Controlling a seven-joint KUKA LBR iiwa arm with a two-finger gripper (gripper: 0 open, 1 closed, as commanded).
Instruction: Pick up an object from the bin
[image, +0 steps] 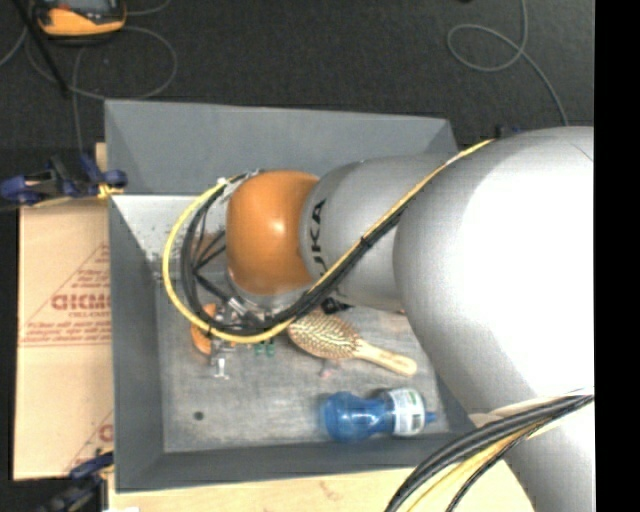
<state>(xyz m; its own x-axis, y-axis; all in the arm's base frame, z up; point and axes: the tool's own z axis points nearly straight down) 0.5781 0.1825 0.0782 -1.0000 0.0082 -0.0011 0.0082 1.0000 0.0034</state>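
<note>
Matt grey metal bin (250, 410); wooden hairbrush (335, 340); glossy plastic bottle (360, 415)

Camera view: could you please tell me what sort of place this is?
Probably a robotics lab's bin-picking cell: a KUKA arm reaches into a grey metal bin that holds a few loose household things, among them a hairbrush and a blue bottle.

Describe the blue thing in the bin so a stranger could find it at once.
Start at the grey metal bin and follow its floor to the lower right corner in the view. There a blue bottle lies on its side. Unlike the tan, bristled hairbrush above it, it is rounded, blue and wears a white label.
</note>
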